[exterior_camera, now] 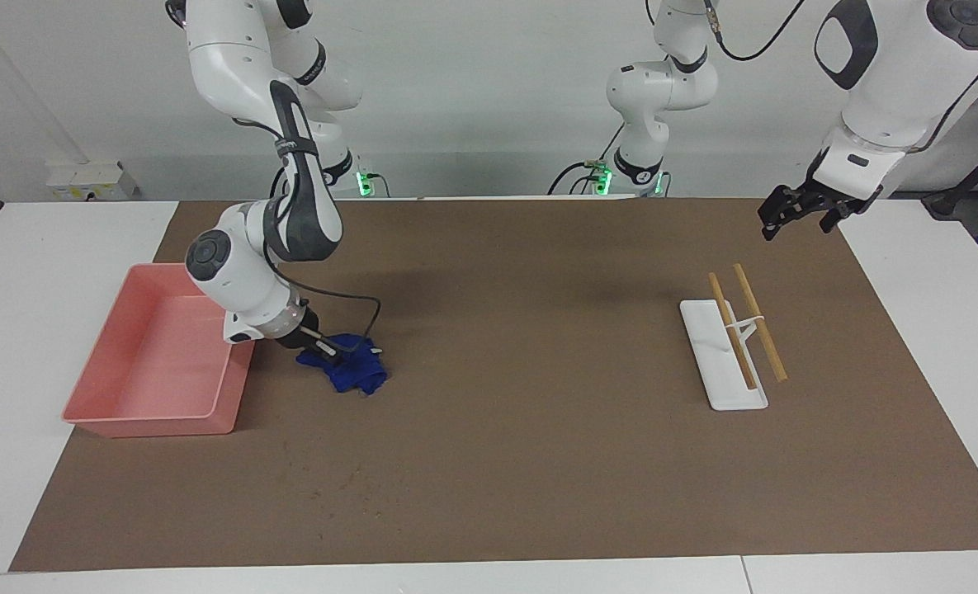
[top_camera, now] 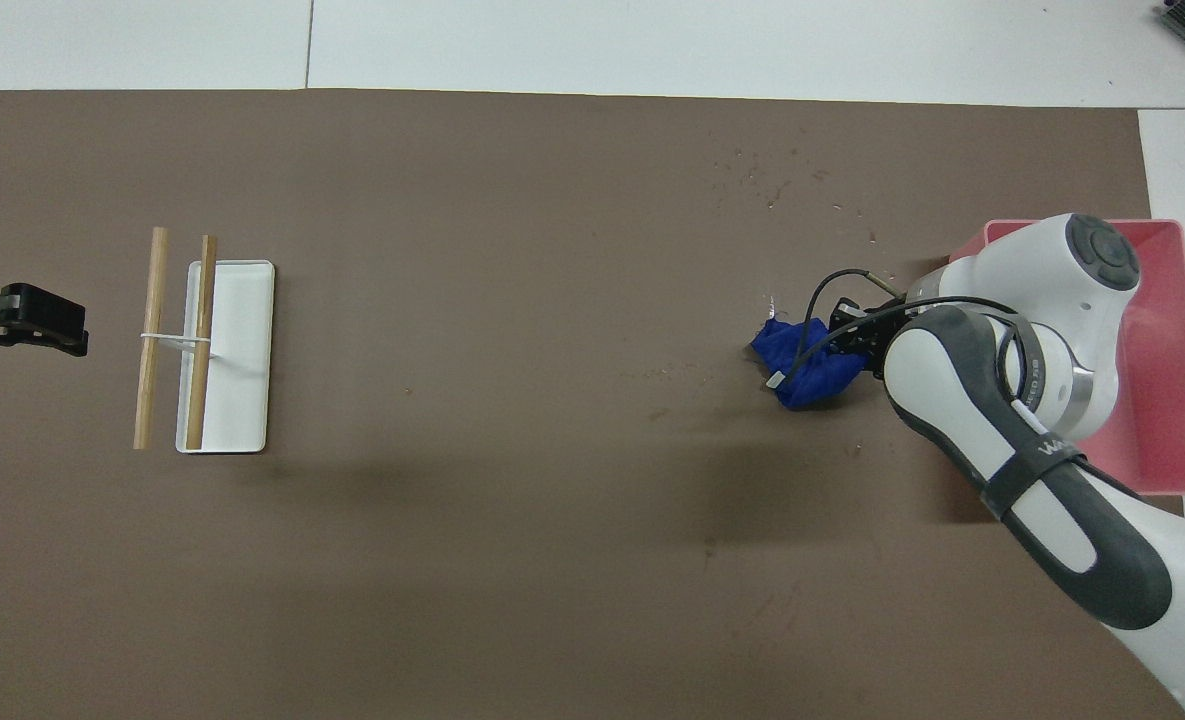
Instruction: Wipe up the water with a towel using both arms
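The blue towel (exterior_camera: 347, 370) (top_camera: 810, 362) lies bunched on the brown mat beside the pink tray. My right gripper (exterior_camera: 323, 351) (top_camera: 849, 338) is down at mat level, shut on the edge of the towel that is toward the tray. The water shows as small wet specks (exterior_camera: 336, 488) (top_camera: 774, 186) on the mat, farther from the robots than the towel. A few more specks (top_camera: 674, 373) lie toward the middle of the mat. My left gripper (exterior_camera: 796, 213) (top_camera: 24, 326) waits in the air over the mat's edge at the left arm's end, open and holding nothing.
A pink tray (exterior_camera: 150, 425) (top_camera: 1164, 385) sits at the right arm's end, its corner under the right wrist. A white tray (exterior_camera: 726, 392) (top_camera: 244, 350) with two wooden sticks (exterior_camera: 734, 332) (top_camera: 154, 335) across it lies toward the left arm's end.
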`<move>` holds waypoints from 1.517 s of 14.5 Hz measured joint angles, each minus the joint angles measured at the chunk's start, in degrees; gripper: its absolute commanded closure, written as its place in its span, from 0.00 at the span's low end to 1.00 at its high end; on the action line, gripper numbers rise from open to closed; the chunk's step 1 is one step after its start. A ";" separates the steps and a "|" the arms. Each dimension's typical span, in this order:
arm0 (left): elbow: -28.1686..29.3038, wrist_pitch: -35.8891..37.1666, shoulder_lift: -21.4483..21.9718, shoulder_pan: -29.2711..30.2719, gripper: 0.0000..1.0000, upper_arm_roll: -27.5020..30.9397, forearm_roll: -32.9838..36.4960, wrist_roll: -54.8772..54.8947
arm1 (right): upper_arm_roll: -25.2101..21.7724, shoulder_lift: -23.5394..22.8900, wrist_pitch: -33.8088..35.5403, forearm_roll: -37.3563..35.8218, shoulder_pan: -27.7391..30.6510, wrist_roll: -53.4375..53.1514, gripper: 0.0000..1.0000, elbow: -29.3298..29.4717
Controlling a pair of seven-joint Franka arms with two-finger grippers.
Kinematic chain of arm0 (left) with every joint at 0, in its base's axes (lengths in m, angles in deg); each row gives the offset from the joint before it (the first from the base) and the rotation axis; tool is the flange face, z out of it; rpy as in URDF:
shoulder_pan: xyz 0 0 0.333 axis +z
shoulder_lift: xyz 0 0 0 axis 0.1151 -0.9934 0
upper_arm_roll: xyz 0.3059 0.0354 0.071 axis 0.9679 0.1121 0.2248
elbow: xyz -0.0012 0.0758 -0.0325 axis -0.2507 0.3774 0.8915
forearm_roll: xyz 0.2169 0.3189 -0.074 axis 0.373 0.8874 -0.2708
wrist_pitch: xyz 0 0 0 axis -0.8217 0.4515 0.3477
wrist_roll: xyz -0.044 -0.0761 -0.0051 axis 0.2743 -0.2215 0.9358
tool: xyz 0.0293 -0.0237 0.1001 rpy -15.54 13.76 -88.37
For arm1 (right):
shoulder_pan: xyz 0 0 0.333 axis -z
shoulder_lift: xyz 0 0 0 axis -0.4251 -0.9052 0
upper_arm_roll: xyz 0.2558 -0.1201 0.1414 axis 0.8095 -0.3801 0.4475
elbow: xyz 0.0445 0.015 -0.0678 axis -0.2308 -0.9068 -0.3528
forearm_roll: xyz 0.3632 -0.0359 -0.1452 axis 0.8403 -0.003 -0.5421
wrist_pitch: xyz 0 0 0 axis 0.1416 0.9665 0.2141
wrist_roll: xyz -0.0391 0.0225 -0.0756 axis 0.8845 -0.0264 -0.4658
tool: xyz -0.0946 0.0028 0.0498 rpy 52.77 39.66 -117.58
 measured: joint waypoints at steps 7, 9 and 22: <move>0.01 0.55 0.59 -0.30 0.00 1.00 0.13 2.67 | -0.07 0.64 -2.92 -0.26 0.06 0.15 1.00 10.49; 0.01 0.84 0.70 -0.92 0.00 1.75 0.13 3.17 | -0.14 -1.68 -6.56 -0.97 0.11 0.15 1.00 14.48; -0.03 0.37 1.56 -2.73 0.00 1.54 -3.41 3.44 | -0.23 -28.85 -23.19 -5.34 0.69 0.74 1.00 40.51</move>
